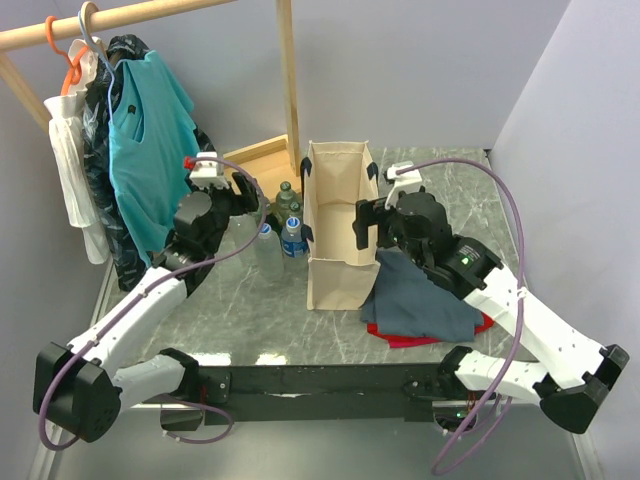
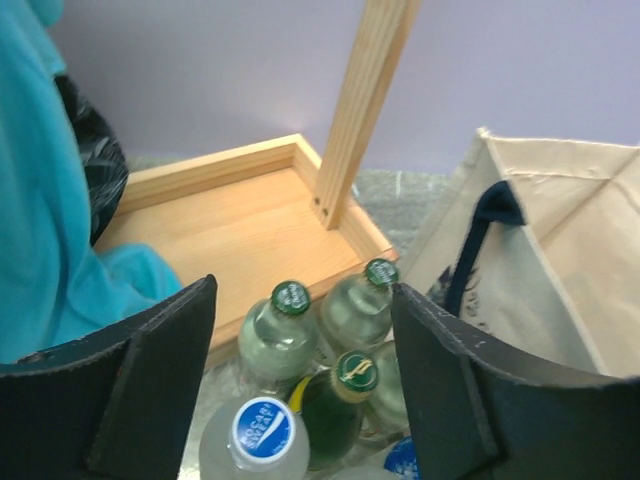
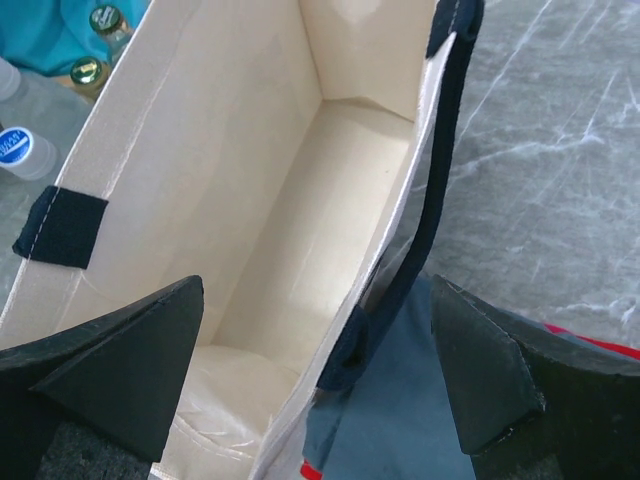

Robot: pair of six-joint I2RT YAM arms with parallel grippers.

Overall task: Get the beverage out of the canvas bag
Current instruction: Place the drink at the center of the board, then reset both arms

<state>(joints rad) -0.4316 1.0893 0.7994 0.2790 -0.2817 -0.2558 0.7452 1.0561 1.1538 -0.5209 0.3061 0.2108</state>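
**Beverage bottles [image 1: 285,228] stand outside the canvas bag [image 1: 335,280]; both grippers empty**

The marble table [image 1: 250,310] carries everything. Largest on it is the canvas bag, upright near the middle with its mouth up, taller than the bottles. The right wrist view looks down into it. It shows pale walls and a pale floor and no bottle I can make out, though a glossy patch at the near bottom corner is half hidden by the gripper. Judged from that, the taking-out looks done or nearly so. The bag is soft cloth holding a boxy shape, and its walls would likely give under a push.

The right gripper [image 3: 318,290] hangs over the bag's right wall. Its jaws are spread wide, with the rim and a navy handle [image 3: 440,180] running between them, and they clamp nothing. The left gripper [image 2: 302,300] hovers above the bottles with its jaws apart, touching none of the caps.

A folded grey-blue cloth [image 1: 420,300] lies against the bag's right foot, over something red [image 1: 400,338].

The bottles huddle just left of the bag, touching one another. Two are clear with blue-and-white caps [image 2: 262,430]; the others are greenish with green caps [image 2: 290,298]. If full they should be fairly heavy, and their smooth sides are probably slippery. The green ones, if glass, are breakable. The best hold is likely the neck just under the cap, taken from above.

Room is tight. A wooden tray [image 2: 220,220] has its rim just behind the bottles and its post [image 2: 360,110] rises nearby. Hanging clothes [image 1: 145,150] are on the left and the bag wall on the right. Open table lies toward the near edge.
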